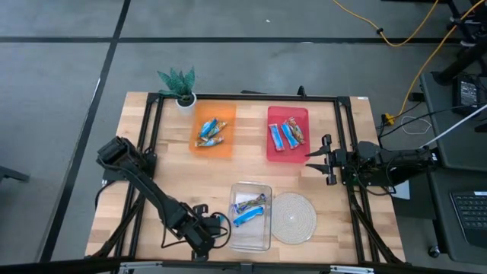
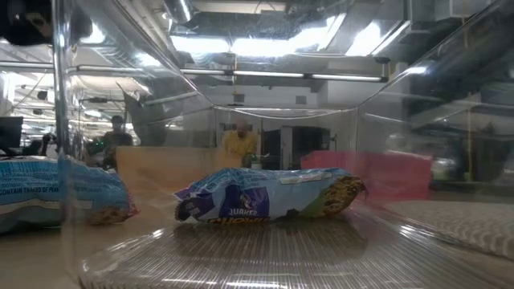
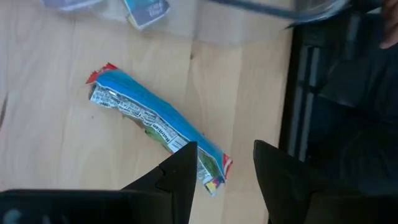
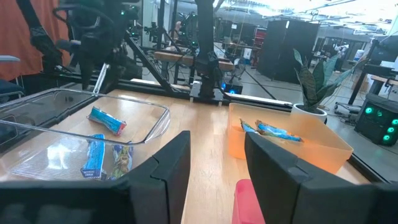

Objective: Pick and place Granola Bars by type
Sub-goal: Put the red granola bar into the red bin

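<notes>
Several blue-wrapped granola bars are sorted in trays: some in the orange tray (image 1: 211,129), some blue and brown ones in the red tray (image 1: 288,133), and some in the clear tray (image 1: 251,215). One blue bar (image 3: 155,118) lies flat on the bare wood beside the clear tray. My left gripper (image 3: 224,149) (image 1: 219,224) is open above that bar's near end. One finger (image 3: 183,165) overlaps the bar's side. My right gripper (image 1: 319,160) (image 4: 217,140) waits open at the red tray's right side, holding nothing. My left gripper points down at the loose blue bar's end (image 3: 208,158), with its fingers standing open across it. The bar lies flat on the table. One finger covers part of the bar's side, and I cannot tell whether it touches the wrapper.
A round woven mat (image 1: 294,217) lies right of the clear tray. A small potted plant (image 1: 181,87) stands at the far edge by the orange tray. Black frame rails (image 3: 305,93) run along the table's sides. In the low view a bar (image 2: 265,197) lies inside the clear tray.
</notes>
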Motion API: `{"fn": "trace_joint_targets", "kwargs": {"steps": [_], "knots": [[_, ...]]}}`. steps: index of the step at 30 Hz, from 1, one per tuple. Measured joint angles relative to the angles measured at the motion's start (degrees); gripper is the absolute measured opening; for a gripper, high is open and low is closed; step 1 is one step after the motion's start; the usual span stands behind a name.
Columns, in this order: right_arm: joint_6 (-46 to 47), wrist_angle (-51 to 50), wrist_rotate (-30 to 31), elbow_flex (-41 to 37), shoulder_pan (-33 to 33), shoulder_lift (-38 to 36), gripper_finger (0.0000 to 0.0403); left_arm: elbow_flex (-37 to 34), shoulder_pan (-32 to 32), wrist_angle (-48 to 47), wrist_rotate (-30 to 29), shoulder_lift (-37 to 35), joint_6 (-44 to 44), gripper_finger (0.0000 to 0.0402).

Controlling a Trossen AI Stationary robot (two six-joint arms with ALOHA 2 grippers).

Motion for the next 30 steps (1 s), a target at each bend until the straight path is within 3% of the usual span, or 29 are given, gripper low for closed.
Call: {"fn": "trace_joint_targets", "kwargs": {"steps": [7, 19, 30], "knots": [[0.0, 0.0, 0.0, 0.0, 0.0, 0.0, 0.0155, -0.1, 2.2, 0.0, 2.6, 3.5, 0.0, 0.0170], [0.0, 0.0, 0.0, 0.0, 0.0, 0.0, 0.0155, -0.2, 4.6, -2.9, 3.1, 7.2, 1.3, 0.0246], [0.0, 0.0, 0.0, 0.0, 0.0, 0.0, 0.0155, -0.1, 4.6, -3.1, 3.2, 10.6, 3.8, 0.0244]]}}
